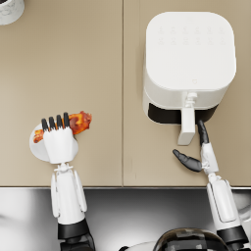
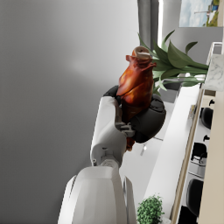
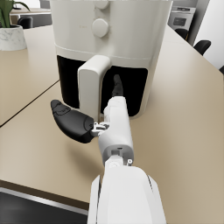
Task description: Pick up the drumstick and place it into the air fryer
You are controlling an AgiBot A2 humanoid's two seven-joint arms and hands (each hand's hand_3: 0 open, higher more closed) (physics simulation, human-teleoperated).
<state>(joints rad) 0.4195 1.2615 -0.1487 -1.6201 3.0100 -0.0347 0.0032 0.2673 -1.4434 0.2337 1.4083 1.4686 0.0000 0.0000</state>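
My left hand (image 1: 59, 141) grips the browned drumstick (image 1: 79, 122) over a small white plate (image 1: 36, 148) near the front left of the table. In the left wrist view the drumstick (image 2: 136, 85) stands up out of the fingers of that hand (image 2: 131, 124). The white air fryer (image 1: 189, 54) stands at the back right, its dark front and white handle (image 1: 187, 125) facing me. My right hand (image 1: 201, 151) is open just in front of it, fingers pointing at the dark front beside the handle (image 3: 91, 85), thumb spread wide. That right hand (image 3: 103, 117) holds nothing.
A white marbled pot (image 1: 10, 10) sits at the table's far left corner; the right wrist view shows it as a plant pot (image 3: 11, 37). A seam (image 1: 122, 93) divides the beige tabletop. The table's front edge (image 1: 122, 186) runs just behind both wrists.
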